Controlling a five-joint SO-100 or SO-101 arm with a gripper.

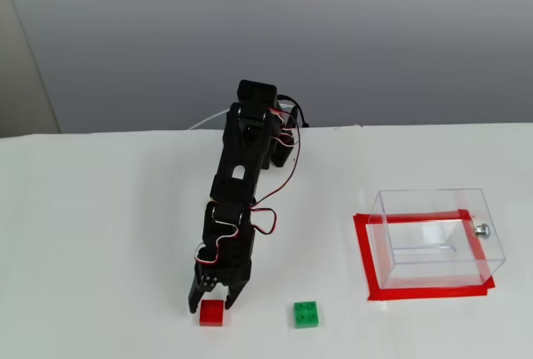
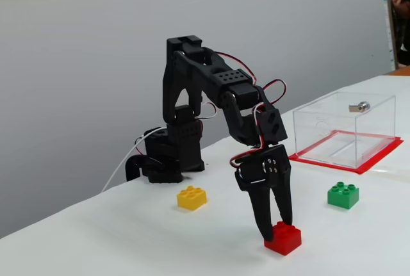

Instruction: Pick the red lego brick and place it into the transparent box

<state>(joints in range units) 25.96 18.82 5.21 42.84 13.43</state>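
In a fixed view, my black two-finger gripper [image 1: 213,300] is about half open, fingertips straddling the small square red plastic lego brick [image 1: 211,312] on the white table [image 1: 100,226], left of the green brick [image 1: 307,314]. In the other fixed view, my fingertips touch the red brick's top edge without clamping it; the clear rectangular plastic box [image 2: 343,129] stands well apart on red tape, behind the green brick.

Bright, even, diffuse light in both fixed views. Soft faint shadows on the white desk [image 1: 100,234] under the fingers [image 2: 262,225]. Mild glare on the transparent box [image 1: 433,234]. Slight softness overall; no edge distortion.
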